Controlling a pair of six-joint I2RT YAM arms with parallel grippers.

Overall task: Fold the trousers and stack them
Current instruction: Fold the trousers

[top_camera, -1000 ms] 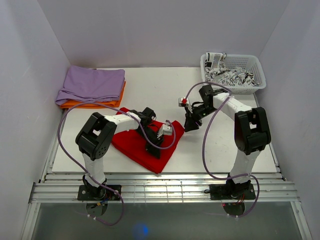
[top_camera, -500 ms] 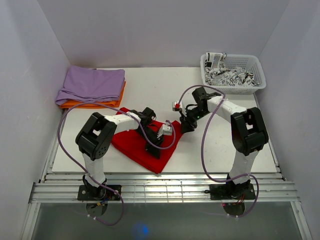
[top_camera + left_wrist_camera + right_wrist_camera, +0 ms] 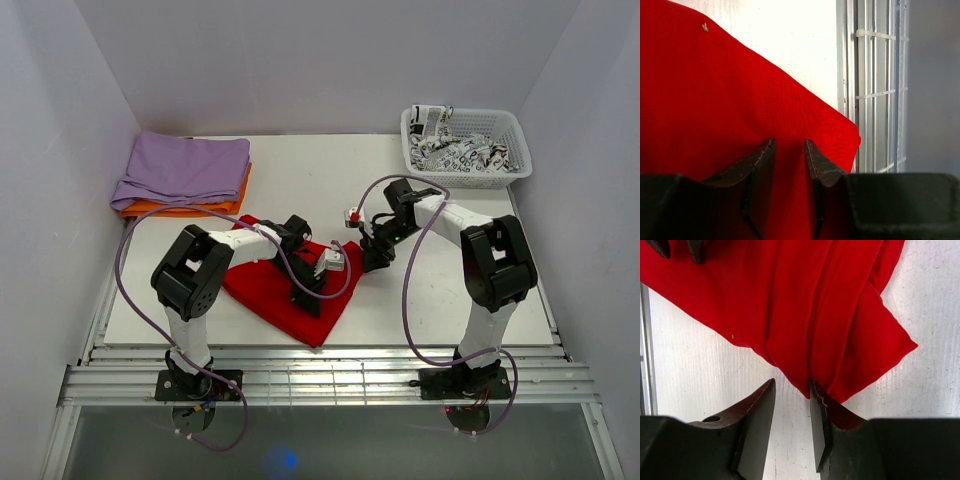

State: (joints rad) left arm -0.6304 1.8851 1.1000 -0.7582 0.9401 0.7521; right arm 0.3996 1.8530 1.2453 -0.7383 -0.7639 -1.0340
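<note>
Two sets of fingers are at the red trousers [image 3: 262, 292], which lie part-folded on the counter [image 3: 320, 180], toward its near edge. The left fingers [image 3: 760, 162] are set slightly parted on the cloth; a grasp cannot be told. The right fingers [image 3: 757, 412] have been brought leftward, released. Only the right wrist view shows them astride the folded corner, so another fold is probably being prepared.

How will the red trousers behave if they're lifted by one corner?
Probably floppy: the trousers lie in soft folds, so they would likely drape and unfold. Likely light, being thin cloth lying flat on the table. Pushed, they would probably bunch rather than slide whole.
</note>
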